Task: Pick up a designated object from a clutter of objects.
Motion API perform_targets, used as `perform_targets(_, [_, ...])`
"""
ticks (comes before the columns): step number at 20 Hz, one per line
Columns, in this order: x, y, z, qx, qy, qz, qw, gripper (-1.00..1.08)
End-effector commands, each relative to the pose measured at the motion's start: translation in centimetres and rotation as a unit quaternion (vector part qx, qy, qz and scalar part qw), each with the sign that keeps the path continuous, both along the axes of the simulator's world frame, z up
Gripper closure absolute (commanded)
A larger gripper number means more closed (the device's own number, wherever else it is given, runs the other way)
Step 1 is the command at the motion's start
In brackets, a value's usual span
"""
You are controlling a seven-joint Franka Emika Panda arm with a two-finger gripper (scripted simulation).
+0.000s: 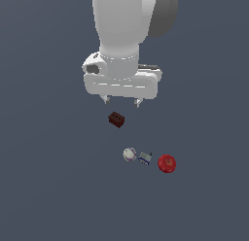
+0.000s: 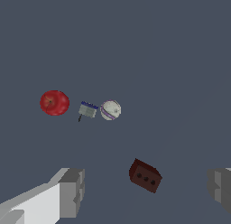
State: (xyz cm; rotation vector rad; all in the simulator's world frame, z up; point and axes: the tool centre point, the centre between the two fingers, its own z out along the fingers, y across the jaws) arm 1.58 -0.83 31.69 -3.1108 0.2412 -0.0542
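Observation:
The whitish ball with faint purplish markings lies on the grey floor; it also shows in the wrist view. Beside it, toward the exterior view's right, lie a small blue-and-white box and a red apple-like object. A dark brown block lies apart from them, closer to the arm. My gripper hangs open and empty above the floor, roughly over the brown block, away from the ball.
The floor is a plain dark grey surface. The white arm body fills the upper middle of the exterior view.

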Motion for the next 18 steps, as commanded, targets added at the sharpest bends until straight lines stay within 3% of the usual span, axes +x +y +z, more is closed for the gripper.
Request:
perform_targets(1, [0.5,0.2,-0.9,0.001,0.001,-0.019,0.9998,-0.92])
perform_targets(9, [2.4,0.8,-5.2,0.005,0.007,-0.108,0.9941,-0.92])
perform_targets(18, [4.2,1.7,-10.8,0.006,0.013,-0.217,0.9761,-0.92])
